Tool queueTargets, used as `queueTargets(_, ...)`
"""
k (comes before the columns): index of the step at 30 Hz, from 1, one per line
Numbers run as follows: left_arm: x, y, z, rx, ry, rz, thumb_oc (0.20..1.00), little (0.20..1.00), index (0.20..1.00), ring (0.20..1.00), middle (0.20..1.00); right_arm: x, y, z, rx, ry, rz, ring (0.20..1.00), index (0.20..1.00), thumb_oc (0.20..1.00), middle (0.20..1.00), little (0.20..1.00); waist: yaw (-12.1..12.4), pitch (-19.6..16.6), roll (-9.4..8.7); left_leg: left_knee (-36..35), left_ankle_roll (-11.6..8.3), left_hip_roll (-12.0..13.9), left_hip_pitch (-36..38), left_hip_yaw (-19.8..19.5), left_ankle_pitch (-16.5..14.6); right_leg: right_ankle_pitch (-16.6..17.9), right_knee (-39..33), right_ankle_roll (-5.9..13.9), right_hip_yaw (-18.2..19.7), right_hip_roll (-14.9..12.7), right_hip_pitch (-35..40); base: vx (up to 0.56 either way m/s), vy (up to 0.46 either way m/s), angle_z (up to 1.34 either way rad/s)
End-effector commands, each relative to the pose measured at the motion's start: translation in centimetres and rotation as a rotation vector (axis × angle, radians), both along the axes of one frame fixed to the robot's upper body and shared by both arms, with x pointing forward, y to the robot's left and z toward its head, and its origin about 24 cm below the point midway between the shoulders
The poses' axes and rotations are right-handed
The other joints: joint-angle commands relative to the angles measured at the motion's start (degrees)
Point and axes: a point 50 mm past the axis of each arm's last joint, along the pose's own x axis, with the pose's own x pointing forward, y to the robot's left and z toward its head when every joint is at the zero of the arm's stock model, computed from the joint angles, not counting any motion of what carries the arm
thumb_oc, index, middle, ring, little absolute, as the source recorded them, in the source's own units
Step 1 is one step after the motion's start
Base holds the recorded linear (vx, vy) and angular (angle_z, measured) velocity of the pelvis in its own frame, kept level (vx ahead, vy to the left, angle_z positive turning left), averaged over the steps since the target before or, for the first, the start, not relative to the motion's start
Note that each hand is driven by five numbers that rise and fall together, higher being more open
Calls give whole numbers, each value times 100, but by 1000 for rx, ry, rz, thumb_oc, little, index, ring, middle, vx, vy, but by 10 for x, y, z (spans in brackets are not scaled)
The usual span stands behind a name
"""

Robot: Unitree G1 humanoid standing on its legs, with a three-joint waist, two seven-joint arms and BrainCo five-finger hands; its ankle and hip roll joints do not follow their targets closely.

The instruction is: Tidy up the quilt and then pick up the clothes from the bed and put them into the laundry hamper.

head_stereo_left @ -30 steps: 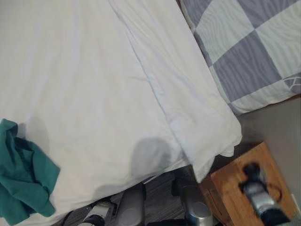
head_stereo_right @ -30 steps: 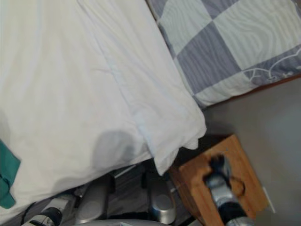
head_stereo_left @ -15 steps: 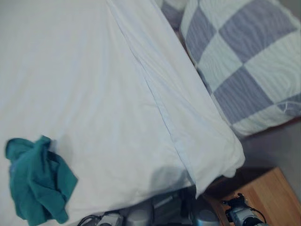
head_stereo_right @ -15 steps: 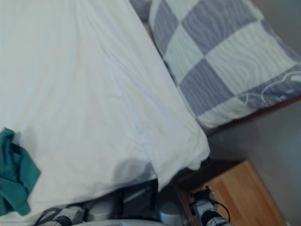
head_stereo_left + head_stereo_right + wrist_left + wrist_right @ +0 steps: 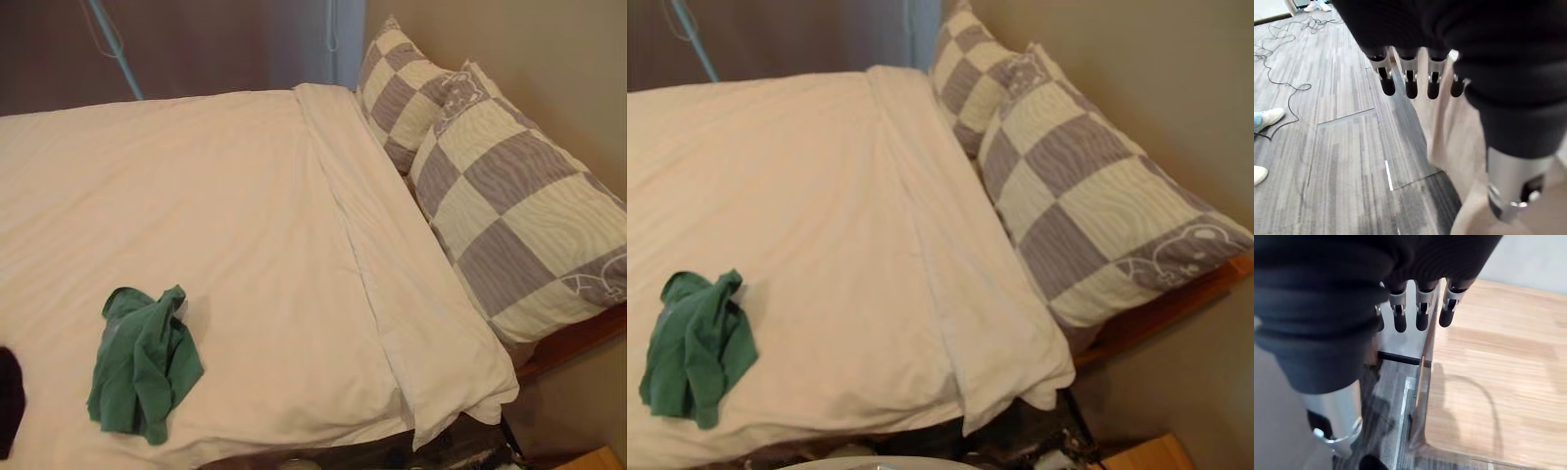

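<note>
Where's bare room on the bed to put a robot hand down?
The white quilt is bare over its whole far half and in the band between the green garment and the folded quilt edge. It is crowded at the head, where two checked pillows lie, and at the near left by the garment and a dark item.

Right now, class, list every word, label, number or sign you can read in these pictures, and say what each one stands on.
There is no readable text.
The front checked pillow bears a printed outline drawing near its corner, a picture and not letters.
The white quilt, the green garment and the wooden nightstand carry no print that can be seen.
</note>
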Motion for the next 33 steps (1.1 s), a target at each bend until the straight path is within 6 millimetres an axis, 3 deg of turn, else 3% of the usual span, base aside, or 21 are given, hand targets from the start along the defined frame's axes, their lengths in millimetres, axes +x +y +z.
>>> queueTargets(1, 26, 8, 8, 104, -36, -53, 1000, 1000, 1000, 1000, 1000, 19, -7, 7, -25, -62, -53, 1000, 1000, 1000, 1000, 1000, 63, 420, -240, 1254, -123, 2, -476, 462, -629, -963, 1215, 323, 79, -658, -86, -73, 76, 52)
queueTargets(2, 28, 7, 8, 103, -42, -32, 1000, 1000, 1000, 1000, 1000, 16, -12, 8, -36, -73, -112, 1000, 1000, 1000, 1000, 1000, -34, 524, -179, 1506, -253, 330, -822, 1032, -427, -1046, 1369, 262, -151, -687, -64, -88, 125, 59)
queueTargets(4, 25, 8, 8, 112, -47, 44, 1000, 1000, 1000, 1000, 1000, 11, -23, 10, -47, -104, -224, 1000, 1000, 1000, 1000, 1000, -166, 659, -51, 1520, -438, 725, -998, 1247, -6, -1147, 1515, 227, -334, -741, -35, -68, 305, 114)
queueTargets(6, 16, 10, 7, 115, -42, 119, 1000, 1000, 1000, 1000, 1000, 8, -30, 11, -53, -112, -264, 1000, 1000, 1000, 1000, 1000, -193, 671, 0, 1276, -504, 890, -942, 1046, 223, -1144, 1526, 281, -223, -836, -49, -9, 383, 96)
queueTargets(8, -4, 13, 6, 126, -19, 268, 1000, 1000, 1000, 1000, 1000, 1, -37, 12, -66, -94, -289, 1000, 1000, 1000, 1000, 1000, -198, 615, 9, 816, -584, 1210, -794, 775, 448, -1114, 1452, 385, 13, -990, -76, 13, 447, -11)
queueTargets(11, -14, 17, 7, 181, 6, 255, 1000, 1000, 1000, 1000, 1000, -12, -45, 11, -69, -74, -353, 1000, 1000, 1000, 1000, 1000, -220, 577, 23, 499, -680, 1437, -614, 614, 505, -1116, 1458, 520, 299, -1133, -111, 0, 481, -32)
queueTargets(13, -21, 17, 6, 188, 28, 287, 1000, 1000, 1000, 1000, 1000, -19, -50, 12, -76, -69, -397, 1000, 1000, 1000, 1000, 1000, -257, 557, 61, 493, -743, 1553, -500, 393, 336, -1082, 1561, 693, 648, -1340, -262, -26, 567, -21)
queueTargets(14, -23, 17, 6, 185, 30, 302, 1000, 1000, 1000, 1000, 1000, -19, -50, 12, -77, -69, -396, 1000, 1000, 1000, 1000, 1000, -262, 572, 58, 570, -745, 1550, -488, 335, 266, -1066, 1583, 724, 753, -1385, -295, -48, 553, -23)
queueTargets(15, -28, 16, 6, 175, 33, 355, 1000, 1000, 1000, 1000, 1000, -18, -51, 12, -86, -70, -391, 1000, 1000, 1000, 1000, 1000, -275, 593, 34, 837, -717, 1456, -482, 195, -4, -974, 1551, 807, 986, -1517, -354, -87, 693, -17)
queueTargets(16, -29, 16, 4, 153, 24, 334, 1000, 1000, 1000, 1000, 1000, -16, -52, 13, -104, -70, -358, 1000, 1000, 1000, 1000, 1000, -292, 615, 1, 1234, -625, 1227, -532, 169, -389, -784, 1389, 896, 1159, -1705, -373, -157, 894, -26)
queueTargets(17, -22, 18, 5, 156, -5, 236, 1000, 1000, 1000, 1000, 1000, -15, -51, 13, -101, -74, -354, 1000, 1000, 1000, 1000, 1000, -313, 644, -17, 1537, -609, 1044, -670, 275, -553, -418, 1151, 945, 1139, -1910, -378, -171, 800, -23)
queueTargets(19, -15, 21, 7, 175, -29, 192, 1000, 1000, 1000, 1000, 1000, -14, -45, 11, -70, -73, -350, 1000, 1000, 1000, 1000, 1000, -234, 739, -35, 1715, -580, 774, -743, 426, -702, 65, 1010, 973, 831, -2215, -461, -168, 498, -26)
queueTargets(21, -19, 25, 7, 157, -21, 277, 1000, 1000, 1000, 1000, 1000, -11, -38, 9, -50, -66, -309, 1000, 1000, 1000, 1000, 1000, -114, 802, -8, 1628, -440, 638, -643, 717, -742, 194, 1328, 957, 420, -2339, -640, -178, 471, -15)
queueTargets(23, -22, 28, 7, 131, -3, 301, 1000, 1000, 1000, 1000, 1000, -9, -29, 6, -30, -68, -298, 1000, 1000, 1000, 1000, 1000, -96, 759, 56, 1407, -271, 486, -535, 824, -697, -25, 1787, 871, 360, -2102, -752, -167, 439, -51)
queueTargets(25, -17, 32, 8, 109, 4, 207, 1000, 1000, 1000, 1000, 1000, -5, -24, 5, -6, -88, -260, 1000, 1000, 1000, 1000, 1000, -206, 601, 115, 872, -90, 252, -425, 794, -531, -511, 2037, 769, 415, -1244, -897, -165, 397, -63)
queueTargets(26, -15, 32, 8, 107, 0, 190, 1000, 1000, 1000, 1000, 1000, -5, -24, 4, -1, -88, -249, 1000, 1000, 1000, 1000, 1000, -251, 562, 113, 772, -66, 184, -416, 735, -508, -587, 2054, 724, 482, -1010, -948, -155, 306, -14)
queueTargets(27, -8, 31, 8, 101, -15, 172, 1000, 1000, 1000, 1000, 1000, -5, -23, 4, 4, -78, -230, 1000, 1000, 1000, 1000, 1000, -382, 506, 102, 606, -26, 23, -405, 622, -470, -835, 1923, 520, 648, -392, -963, -87, 158, -5)
queueTargets(28, -7, 31, 8, 101, -17, 170, 1000, 1000, 1000, 1000, 1000, -5, -23, 4, 3, -77, -230, 1000, 1000, 1000, 1000, 1000, -392, 489, 97, 591, -20, -3, -417, 604, -464, -834, 1886, 495, 658, -325, -976, -116, 136, 4)
queueTargets(29, 2, 27, 9, 101, -36, 162, 1000, 1000, 1000, 1000, 1000, -5, -23, 5, -20, -76, -247, 1000, 1000, 1000, 1000, 1000, -459, 425, 46, 484, 33, -238, -438, 462, -445, -944, 1657, 280, 670, 135, -978, -101, 13, 40)
queueTargets(31, 15, 20, 9, 86, -70, 155, 1000, 1000, 1000, 1000, 1000, 1, -25, 6, -13, -78, -247, 1000, 1000, 1000, 1000, 1000, -429, 377, -8, 273, 109, -418, -492, 410, -360, -947, 1224, 141, 641, 275, -864, -129, -71, 72)
queueTargets(33, 24, 18, 11, 134, -78, 40, 1000, 1000, 1000, 1000, 1000, 6, -23, 7, -17, -91, -250, 1000, 1000, 1000, 1000, 1000, -413, 364, -48, 562, 141, -449, -652, 417, -424, -992, 1296, 72, 723, 310, -924, -72, -80, 62)
